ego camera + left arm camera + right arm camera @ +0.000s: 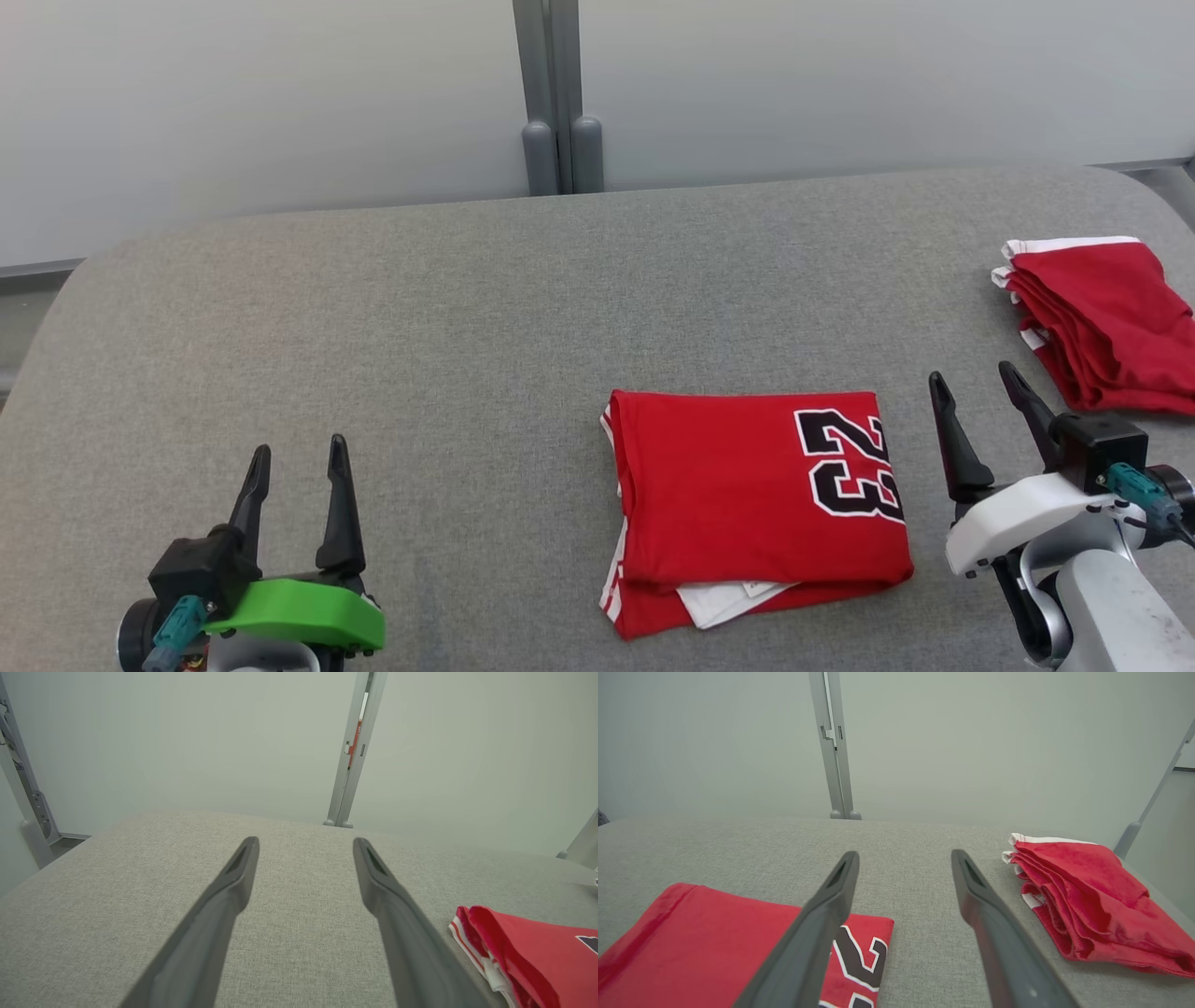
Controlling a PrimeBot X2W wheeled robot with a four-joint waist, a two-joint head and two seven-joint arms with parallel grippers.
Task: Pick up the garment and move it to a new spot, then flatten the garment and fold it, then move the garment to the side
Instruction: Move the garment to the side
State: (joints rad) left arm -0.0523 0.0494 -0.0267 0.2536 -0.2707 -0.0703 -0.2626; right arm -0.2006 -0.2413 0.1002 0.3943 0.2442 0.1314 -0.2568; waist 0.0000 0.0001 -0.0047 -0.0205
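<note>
Folded red jersey (756, 504) lies lower centre-right in the head view, squared up on the grey pad (467, 308); I judge only the move aside remains. Left gripper (299, 444) sits lower left and right gripper (972, 372) sits lower right beside the jersey. Both are spread wide and hold nothing. The red pile (1102, 317) at the right edge likely marks the side spot.

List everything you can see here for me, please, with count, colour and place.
jersey: 1, red with a black-and-white 23, folded, near middle-right of the table
cloth pile: 1, red with white trim, folded, far right of the table
table: 1, grey fabric top
post: 1, grey, behind the table's middle
left gripper: 1, dark fingers, open, lower left
right gripper: 1, dark fingers, open, between jersey and pile
</note>
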